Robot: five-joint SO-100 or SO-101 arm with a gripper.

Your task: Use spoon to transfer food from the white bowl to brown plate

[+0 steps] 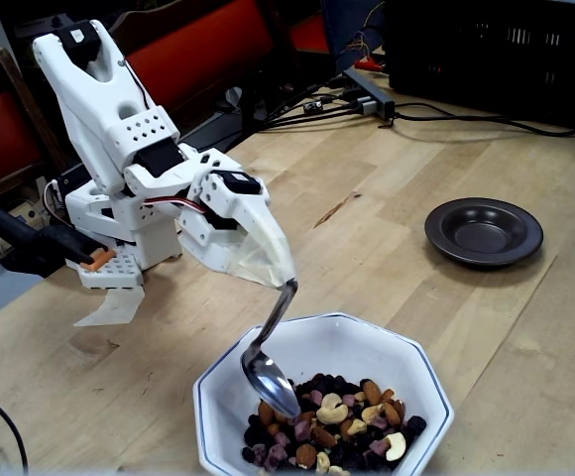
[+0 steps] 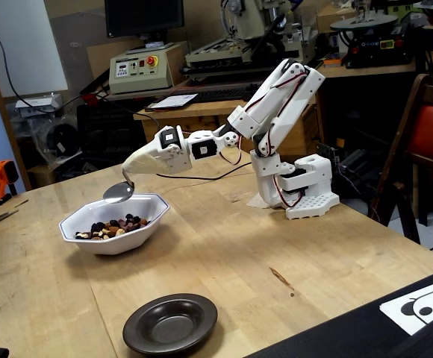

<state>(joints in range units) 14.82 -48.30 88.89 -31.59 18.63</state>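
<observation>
One arm works this desk [image 1: 525, 327], and its end effector [image 1: 268, 266], wrapped in pale tape, is clamped on the spoon [image 1: 268, 367] handle. Just below it, the spoon's oval scoop hovers above the white bowl [image 1: 367, 342], at the near-left edge of the food [image 1: 332, 426], nuts and dark fruit heaped low. Well off to the end effector's right in this fixed view sits the brown plate [image 1: 484, 231], bare. In the other fixed view the spoon [image 2: 119, 193] hovers at the bowl's [image 2: 112, 239] rim, the plate [image 2: 170, 323] nearer the camera.

Food [image 1: 332, 426] in bowl [image 1: 367, 342]; plate [image 1: 484, 231] apart
</observation>
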